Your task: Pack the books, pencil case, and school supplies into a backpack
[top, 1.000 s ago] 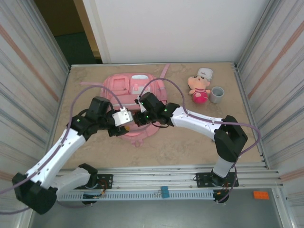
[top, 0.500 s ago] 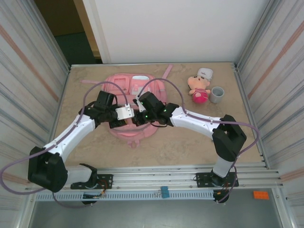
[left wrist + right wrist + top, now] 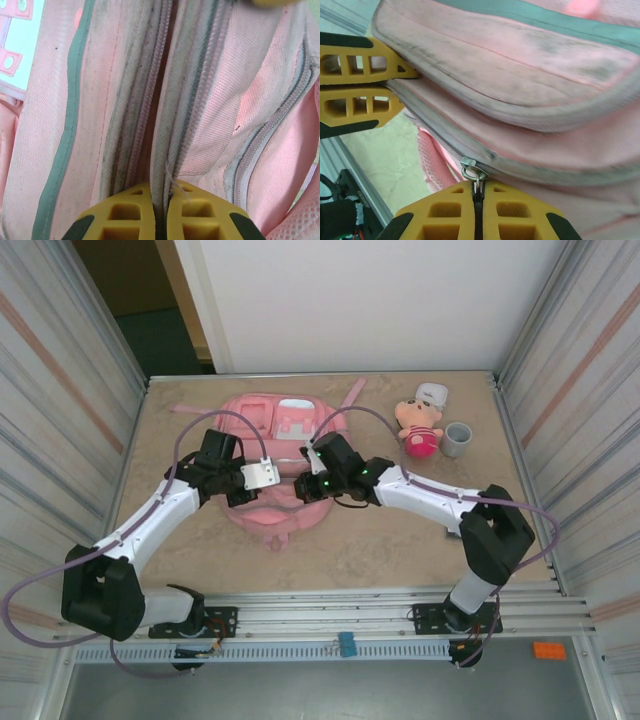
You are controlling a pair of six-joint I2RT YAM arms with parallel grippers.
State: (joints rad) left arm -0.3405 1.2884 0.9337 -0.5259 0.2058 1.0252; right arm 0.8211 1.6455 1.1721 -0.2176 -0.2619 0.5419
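Doll (image 3: 418, 428), cup (image 3: 457, 439) right of backpack (image 3: 262, 420)

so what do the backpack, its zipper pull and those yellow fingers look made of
The backpack looks like matte woven synthetic cloth, perhaps nylon or polyester: the weave grid shows. The zipper pull seems metal, from its silvery glint. The yellow fingers look like rigid plastic, moulded or printed, dull, with lattice cut-outs.

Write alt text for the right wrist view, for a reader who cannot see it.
The right gripper, yellow-fingered at the bottom edge, is shut on the metal zipper pull of the pink backpack. At the left, the left gripper pinches the backpack's seam, with tan table below it.
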